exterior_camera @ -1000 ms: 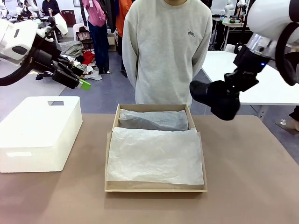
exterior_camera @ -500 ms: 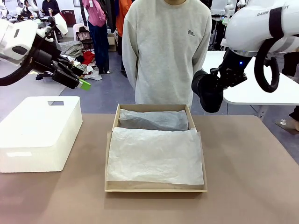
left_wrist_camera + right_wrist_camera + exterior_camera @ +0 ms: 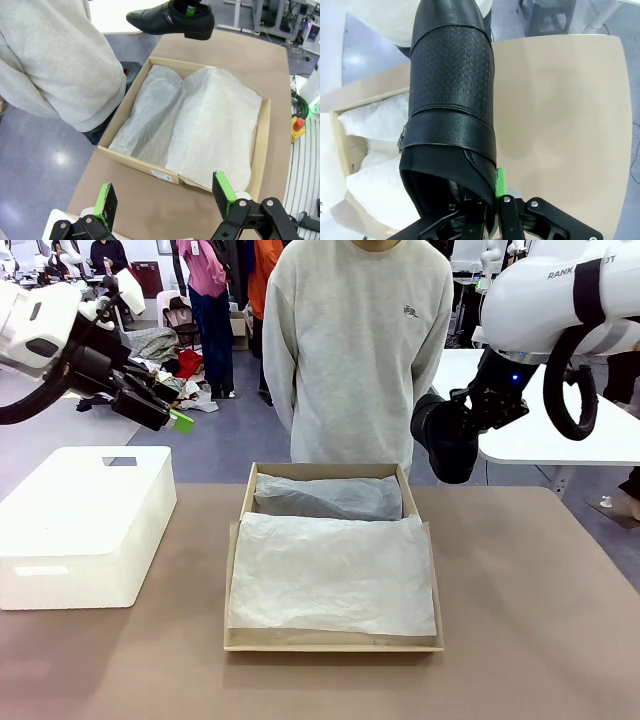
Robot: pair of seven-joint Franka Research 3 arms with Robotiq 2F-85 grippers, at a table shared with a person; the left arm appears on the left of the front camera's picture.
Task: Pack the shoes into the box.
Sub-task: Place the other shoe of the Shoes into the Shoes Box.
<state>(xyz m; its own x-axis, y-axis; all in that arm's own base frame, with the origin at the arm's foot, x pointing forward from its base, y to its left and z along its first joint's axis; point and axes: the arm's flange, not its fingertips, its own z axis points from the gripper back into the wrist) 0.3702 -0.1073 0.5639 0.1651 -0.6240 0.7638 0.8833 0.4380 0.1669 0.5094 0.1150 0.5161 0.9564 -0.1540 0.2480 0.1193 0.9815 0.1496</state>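
1. Right gripper (image 3: 496,192): clamped tight on the rim of one black shoe (image 3: 446,440), at its heel opening; the shoe hangs in the air just beyond the far right corner of the box (image 3: 232,570), clear of it and close to the person (image 3: 355,350)
2. Left gripper (image 3: 164,194): jaws spread wide, holding nothing, raised at far left above the white block (image 3: 80,520)
3. Box: at mid-table (image 3: 520,620); tissue (image 3: 330,575) covers its whole floor, with a long hump beneath the paper at the far side, contents not discernible
4. Risk, slip: the grip takes only a thin edge of leather, so the long shoe may pivot or drop if the arm swings fast
5. Risk, snag: toe or heel may catch the far wall or drag the loose tissue, bunching it or shifting the light box
6. Risk, fit: set down on the hump, the shoe would likely sit proud and tilted
7. Risk, contact: the person stands just beyond the box, near the shoe's likely path
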